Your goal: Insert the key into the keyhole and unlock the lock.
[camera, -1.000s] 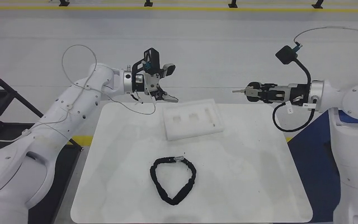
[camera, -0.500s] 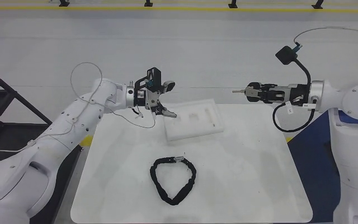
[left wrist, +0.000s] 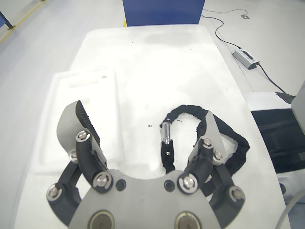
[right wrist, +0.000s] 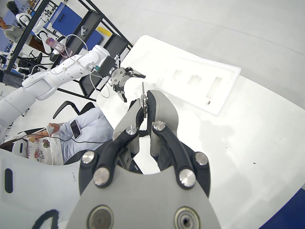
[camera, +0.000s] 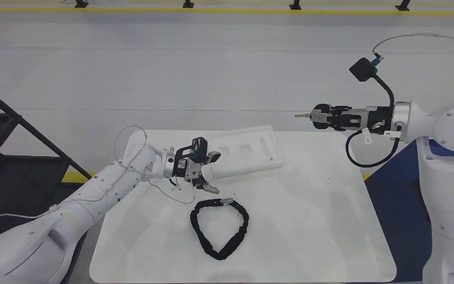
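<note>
The left pincer point(camera: 211, 175) is wide open and holds nothing, low over the desk point(camera: 319, 213). The lock point(camera: 244, 226) lies just beside it, with its metal end point(left wrist: 166, 133) nearest the pincer. The right pincer point(camera: 320, 114), well apart, is closed on the key point(camera: 303, 114).

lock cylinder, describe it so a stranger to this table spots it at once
On the white table, nearer the robot than the white foam tray, lies a black fabric-covered cable lock in a ring. Where its ends meet sits the short shiny metal cylinder, its only silver part.
</note>
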